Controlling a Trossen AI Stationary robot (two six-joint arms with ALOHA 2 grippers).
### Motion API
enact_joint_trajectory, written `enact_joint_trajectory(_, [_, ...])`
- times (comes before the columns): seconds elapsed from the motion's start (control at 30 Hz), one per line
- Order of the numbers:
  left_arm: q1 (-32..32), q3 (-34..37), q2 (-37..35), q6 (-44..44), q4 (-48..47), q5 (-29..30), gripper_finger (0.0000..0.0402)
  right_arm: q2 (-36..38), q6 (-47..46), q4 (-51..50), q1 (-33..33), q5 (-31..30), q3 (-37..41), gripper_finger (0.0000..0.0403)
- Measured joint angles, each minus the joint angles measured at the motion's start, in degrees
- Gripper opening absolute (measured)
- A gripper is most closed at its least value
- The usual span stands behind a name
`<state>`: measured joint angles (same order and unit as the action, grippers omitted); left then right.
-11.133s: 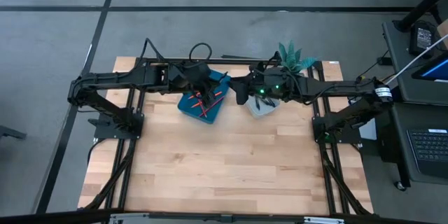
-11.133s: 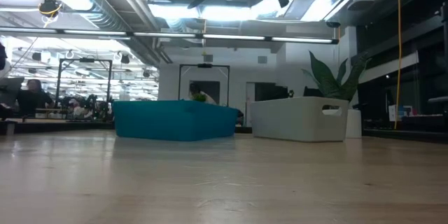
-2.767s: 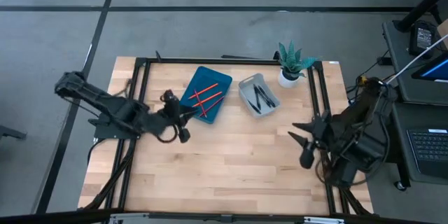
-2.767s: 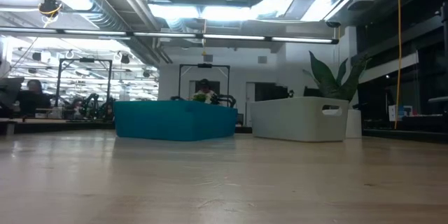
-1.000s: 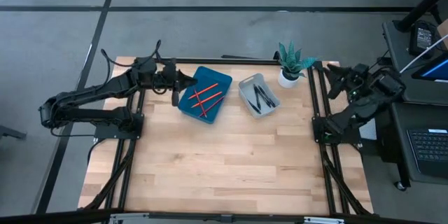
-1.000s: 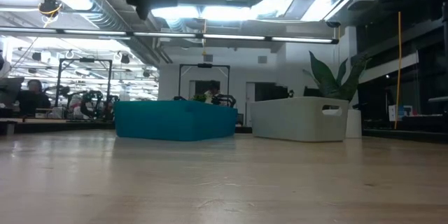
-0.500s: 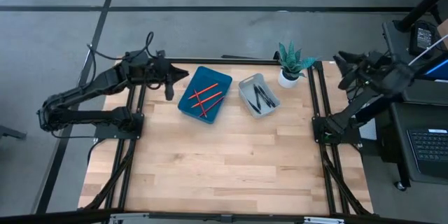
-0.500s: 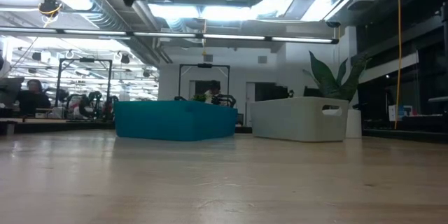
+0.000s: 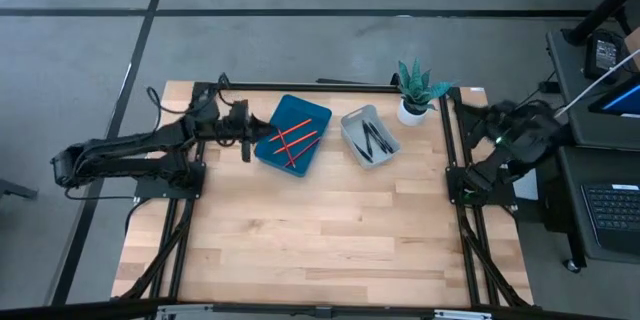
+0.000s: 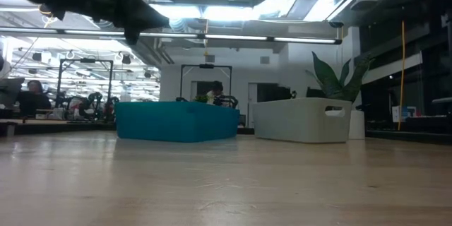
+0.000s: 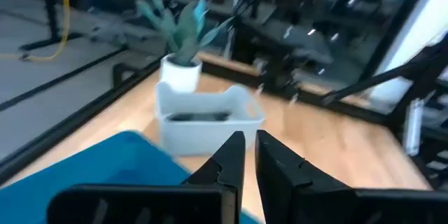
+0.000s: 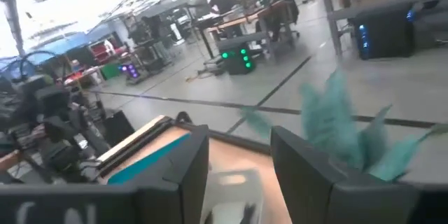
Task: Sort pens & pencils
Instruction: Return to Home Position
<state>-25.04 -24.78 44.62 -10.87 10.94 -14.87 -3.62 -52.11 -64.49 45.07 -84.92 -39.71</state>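
Nothing loose lies on the pale wooden bench (image 9: 330, 220), so the sorting itself looks finished. The thin red-orange pencils (image 9: 291, 138) lie crossed inside the blue rectangular bin (image 9: 312, 109) at the far middle. The short black pens (image 9: 372, 139) lie together in the small gray bin (image 9: 349, 120) just to its right. A little potted green plant (image 9: 418, 86) stands beyond that, at the far right corner. The left claw (image 9: 247, 131) hangs just beside the blue bin's left edge, apart from it. In its wrist view it is narrow, the two dark fingers (image 11: 234, 155) almost together with only a slit between them and nothing held. The right claw (image 12: 238, 150) is partly open and empty. Its arm sits folded over the right edge of the bench, well apart from both bins. The step in hand appears to be the retreat to rest rather than any further picking. The next move likely calls for the left arm to stay stretched out near where it is, keeping clear of the blue bin's rim. The right arm probably needs only to settle onto its rest.
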Motion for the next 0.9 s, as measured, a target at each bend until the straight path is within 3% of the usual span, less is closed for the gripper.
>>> enact_joint_trajectory(0.13, [3.66,2.74,0.39,-1.07,5.41,0.91,0.0026,-0.43,-5.58,7.16,1.66,-4.74,12.72,0.0155])
enact_joint_trajectory(0.3, [6.41,2.76,3.34,-0.77,6.48,4.86,0.0024,-0.35,-18.98,5.77,-1.08,-4.69,23.03,0.0155])
enact_joint_trajectory(0.9, [6.53,2.7,21.18,2.33,25.44,4.68,0.0015,-0.7,-17.88,6.47,-33.16,-5.12,23.54,0.0155])
